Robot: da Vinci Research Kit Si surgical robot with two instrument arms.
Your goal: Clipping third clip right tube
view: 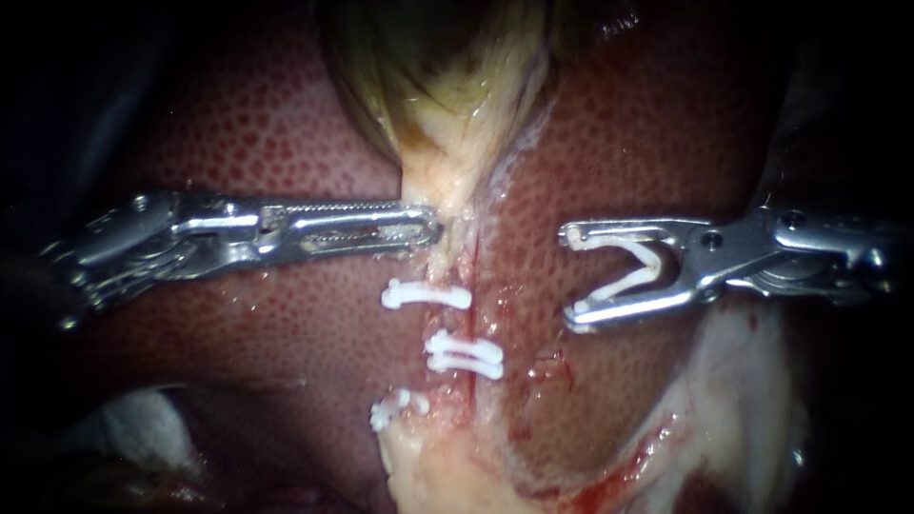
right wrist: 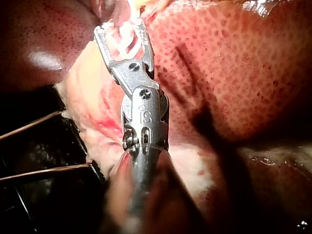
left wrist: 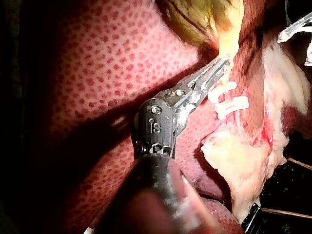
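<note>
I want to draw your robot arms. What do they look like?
Both are shiny silver metal on thin dark shafts. My left instrument has long, straight jaws with tiny ridged teeth and a slot down the middle. My right instrument has shorter jaws and a round screw at the hinge. Each has small stamped marks on its wrist.

The liver (view: 238, 162) bears the gallbladder (view: 447, 67) and pale tissue (view: 462, 176), over a dark base (right wrist: 39, 204).
</note>
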